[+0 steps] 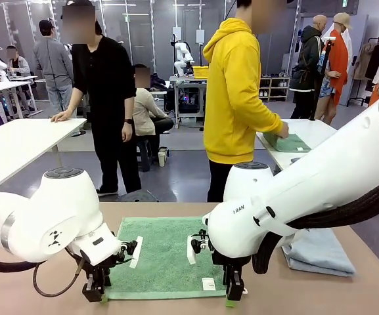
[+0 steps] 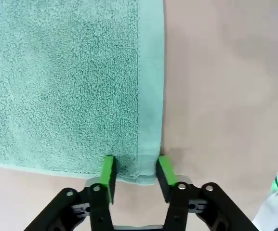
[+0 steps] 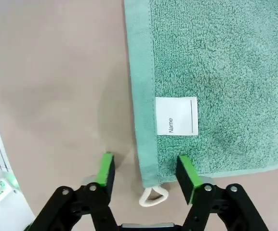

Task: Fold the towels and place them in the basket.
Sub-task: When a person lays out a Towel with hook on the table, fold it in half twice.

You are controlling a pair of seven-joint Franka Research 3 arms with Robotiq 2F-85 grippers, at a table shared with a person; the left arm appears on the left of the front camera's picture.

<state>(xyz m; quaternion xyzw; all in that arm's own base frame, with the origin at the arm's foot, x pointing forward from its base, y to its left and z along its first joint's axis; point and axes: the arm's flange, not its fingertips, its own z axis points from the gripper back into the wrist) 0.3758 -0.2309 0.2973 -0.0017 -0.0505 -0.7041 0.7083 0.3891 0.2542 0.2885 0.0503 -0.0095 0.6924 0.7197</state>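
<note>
While the left gripper was closing on a corner of the green towel, we saw the right gripper gaping astride the loop tag.

Front camera facing across table, wrist cameras close, looking down, all sharing green towel

Green towel rough looped terry cloth, matt; table smooth, matt.
</note>
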